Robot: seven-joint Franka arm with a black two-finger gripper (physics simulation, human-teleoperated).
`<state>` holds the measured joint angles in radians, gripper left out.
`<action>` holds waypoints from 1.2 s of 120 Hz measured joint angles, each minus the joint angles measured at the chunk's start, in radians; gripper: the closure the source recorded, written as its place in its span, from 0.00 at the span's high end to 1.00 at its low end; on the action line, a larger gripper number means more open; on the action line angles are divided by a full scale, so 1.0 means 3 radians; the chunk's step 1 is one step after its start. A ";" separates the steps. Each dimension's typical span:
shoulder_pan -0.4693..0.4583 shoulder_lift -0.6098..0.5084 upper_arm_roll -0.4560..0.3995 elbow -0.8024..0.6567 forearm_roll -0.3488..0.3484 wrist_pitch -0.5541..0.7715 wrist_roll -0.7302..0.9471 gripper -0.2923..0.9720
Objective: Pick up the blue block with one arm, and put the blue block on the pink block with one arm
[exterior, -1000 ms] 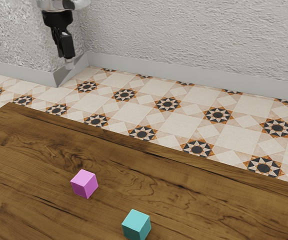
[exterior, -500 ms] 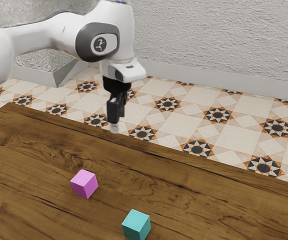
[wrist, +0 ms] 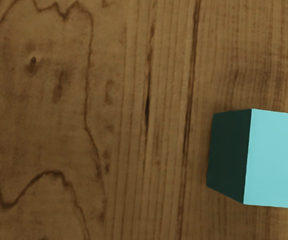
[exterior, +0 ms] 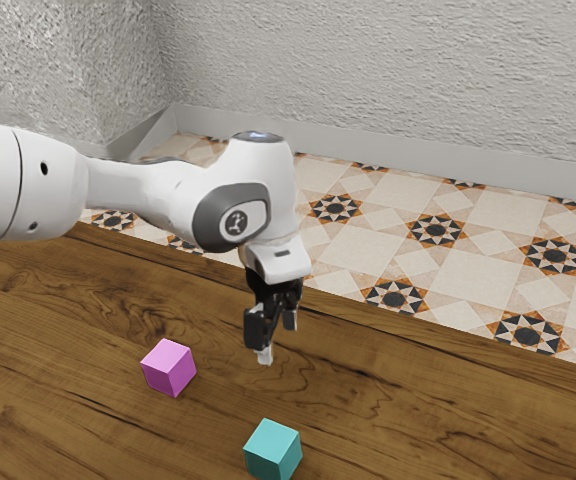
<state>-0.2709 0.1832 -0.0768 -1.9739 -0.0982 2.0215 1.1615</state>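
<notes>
Exterior view: white robot arm (exterior: 118,195) comes in from the exterior view's left, with its black two-finger gripper (exterior: 273,343) pointing down over the dark wooden counter (exterior: 68,330). Fingers stand apart with nothing between them, tips clear of the wood. Small pink cube-shaped block (exterior: 168,367) sits on the counter, near the gripper on the exterior view's left. Small blue-teal cube-shaped block (exterior: 272,449) sits on the counter closer to the camera, apart from the pink block and untouched by the gripper. Patterned tile floor (exterior: 448,230) and grey textured wall (exterior: 368,60) lie beyond the counter.

Wrist view: counter (wrist: 84,125) wood grain under the hand. Blue block (wrist: 264,157) rests on it off to one side, its lit top face and one shaded side face showing.
</notes>
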 joint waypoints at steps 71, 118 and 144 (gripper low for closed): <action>-0.0188 -0.0237 -0.0004 -0.0784 -0.0177 0.0561 0.0386 0.77; -0.0294 -0.0220 -0.0010 -0.1016 -0.0324 0.0806 0.0494 0.77; -0.0344 -0.0180 -0.0014 -0.1091 -0.0385 0.0924 0.0530 0.77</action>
<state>-0.3743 0.1292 -0.0811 -2.3012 -0.2137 2.2986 1.3204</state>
